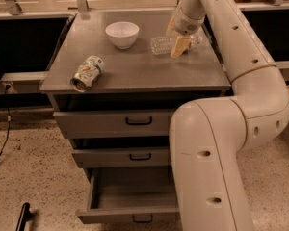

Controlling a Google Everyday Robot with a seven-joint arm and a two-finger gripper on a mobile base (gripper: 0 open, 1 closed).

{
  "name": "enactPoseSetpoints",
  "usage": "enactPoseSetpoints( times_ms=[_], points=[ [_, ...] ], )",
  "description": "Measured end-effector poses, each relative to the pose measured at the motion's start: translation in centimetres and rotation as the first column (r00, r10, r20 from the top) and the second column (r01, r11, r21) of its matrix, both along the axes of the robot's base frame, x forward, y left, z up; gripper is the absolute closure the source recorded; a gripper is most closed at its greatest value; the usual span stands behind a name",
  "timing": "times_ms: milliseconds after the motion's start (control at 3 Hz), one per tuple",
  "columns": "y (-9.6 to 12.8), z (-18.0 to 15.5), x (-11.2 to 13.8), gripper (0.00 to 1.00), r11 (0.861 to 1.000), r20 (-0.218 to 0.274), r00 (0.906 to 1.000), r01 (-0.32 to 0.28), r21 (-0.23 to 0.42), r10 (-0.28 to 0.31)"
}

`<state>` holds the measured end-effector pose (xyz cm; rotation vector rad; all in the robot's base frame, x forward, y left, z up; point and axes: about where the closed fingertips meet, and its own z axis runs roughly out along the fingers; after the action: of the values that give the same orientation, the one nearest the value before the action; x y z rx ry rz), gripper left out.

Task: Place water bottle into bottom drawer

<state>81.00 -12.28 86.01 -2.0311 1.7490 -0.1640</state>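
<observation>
The water bottle (160, 45), clear and ribbed, lies on its side at the back right of the cabinet top (135, 71). My gripper (175, 36) is down over the bottle's middle. Its pale fingers (179, 46) stand apart, one on the near side and one on the far side of the bottle, so it is open around it. The bottle rests on the top. The bottom drawer (130, 216), lowest of three grey drawers, is pulled out, and the part of its inside that shows is bare.
A white bowl (122, 34) stands at the back middle of the top. A green-and-white can (87, 72) lies on its side at the front left. The top drawer (135, 122) and middle drawer (135, 155) are shut. My arm's large body (207, 167) stands right of the drawers.
</observation>
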Motion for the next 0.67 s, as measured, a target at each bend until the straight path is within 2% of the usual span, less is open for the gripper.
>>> enactPoseSetpoints(
  times_ms=[667],
  points=[
    [0.3,-1.9,1.1,0.41,1.0,-0.01,0.9996,0.025,0.003,-0.025]
  ],
)
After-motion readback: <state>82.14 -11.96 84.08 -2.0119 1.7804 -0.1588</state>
